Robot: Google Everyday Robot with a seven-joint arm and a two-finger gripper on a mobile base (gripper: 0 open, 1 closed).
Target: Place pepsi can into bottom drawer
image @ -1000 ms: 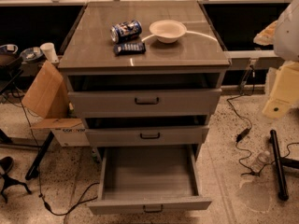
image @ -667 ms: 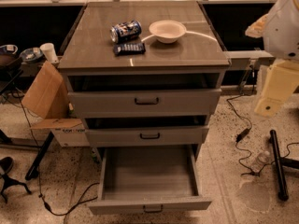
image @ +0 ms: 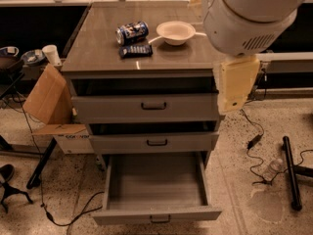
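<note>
Gripper (image: 237, 87): hanging off my white arm (image: 244, 13) at the right front corner of the cabinet top (image: 98, 58), and raised well above it. It is wide open; nothing is showing in its grasp.

Pepsi can (image: 132, 32): lying on its side on the cabinet top, left of the middle and about midway between the back edge and the front edge. It is sitting well apart from my gripper.

Dark snack packet (image: 135, 51): lying flat just beside the can, on the front-edge side; I cannot tell whether the two are touching.

White bowl (image: 175, 32): sitting upright near the can, toward the right edge of the top.

Bottom drawer (image: 155, 180): standing pulled far out toward the front, its grey floor showing.

Middle drawer (image: 154, 142): sitting out only a little, as is the top drawer, with a dark gap showing above each front.

Floor, left of the cabinet: a cardboard box (image: 46, 94) is leaning with a flap open, and a white cup (image: 51, 54) is standing behind it.

Floor, right: a black cable (image: 254, 155) is trailing beside a plastic bottle (image: 272, 169) and a black bar (image: 291, 173)
</note>
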